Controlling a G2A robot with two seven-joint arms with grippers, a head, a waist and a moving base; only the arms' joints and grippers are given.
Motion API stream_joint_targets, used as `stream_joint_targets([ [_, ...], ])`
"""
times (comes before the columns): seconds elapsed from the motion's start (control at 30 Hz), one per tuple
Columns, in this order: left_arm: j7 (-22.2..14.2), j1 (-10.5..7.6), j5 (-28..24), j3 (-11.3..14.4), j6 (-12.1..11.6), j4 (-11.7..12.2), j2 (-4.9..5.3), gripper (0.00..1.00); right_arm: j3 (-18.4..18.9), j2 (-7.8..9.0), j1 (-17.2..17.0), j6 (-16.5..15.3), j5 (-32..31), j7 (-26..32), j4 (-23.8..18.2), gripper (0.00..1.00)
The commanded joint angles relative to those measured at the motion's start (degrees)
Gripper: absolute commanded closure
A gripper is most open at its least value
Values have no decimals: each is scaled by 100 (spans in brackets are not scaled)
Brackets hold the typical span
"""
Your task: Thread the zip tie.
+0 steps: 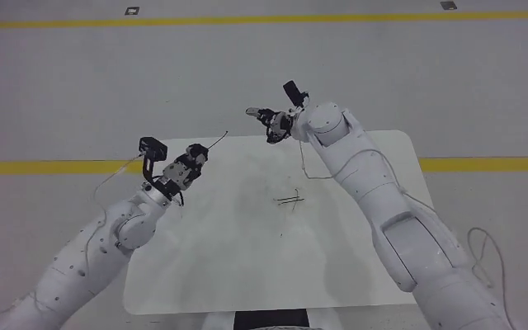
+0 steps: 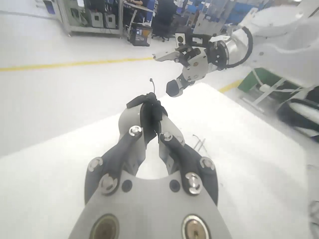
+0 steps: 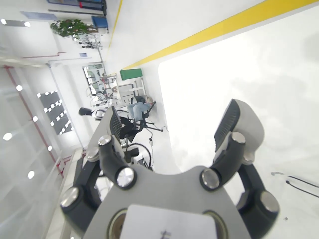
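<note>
1. The white table [image 1: 247, 264], rounded at the corners, fills the middle and lower part of the top view. Its bare surface also shows in the left wrist view [image 2: 236, 138] and the right wrist view [image 3: 224, 75].
2. The right arm [image 1: 388, 206] comes in from the lower right of the top view and slants up across the table's right side towards the upper centre.
3. The left arm [image 1: 107, 239] comes in from the lower left of the top view and angles up towards the table's far left corner.
4. The right gripper [image 1: 266, 116] hangs at the upper centre of the top view, by the table's far edge. Its jaws are spread wide with nothing between them, as you can see close up [image 3: 172, 123] and from across the table [image 2: 168, 73].
5. The left gripper [image 1: 195, 157] sits left of centre in the top view, over the table's far left corner. Its jaws are pressed together [image 2: 149, 105], pinching the zip tie.
6. A few loose black ties [image 1: 290, 200] lie flat on the table just right of centre in the top view, well apart from both grippers [image 3: 300, 182].
7. The zip tie [image 1: 218, 140] is a thin black strand sticking out past the left gripper's fingertips [image 2: 152, 85]. It points up and to the right in the top view, towards the right gripper, with a clear gap between them.
</note>
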Motion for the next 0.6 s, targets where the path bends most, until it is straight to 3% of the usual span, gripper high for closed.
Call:
stream_joint_targets([
  [0.0,-309,77,-561,-102,8,-102,29,100,136,75,-51,-313,64,333,2,0],
  [0.17,-946,302,-1828,-244,8,-481,103,100,262,169,-119,-877,258,1255,90,0],
  [0.27,-1593,354,-2622,-308,8,-728,131,100,268,156,-128,-928,440,1547,148,0],
  [0.5,-1647,339,-2609,-336,8,-747,137,100,268,156,-128,-928,440,1547,148,0],
  [0.57,-1668,357,-3013,-330,106,-727,108,100,306,158,-231,-977,553,1490,73,0],
])
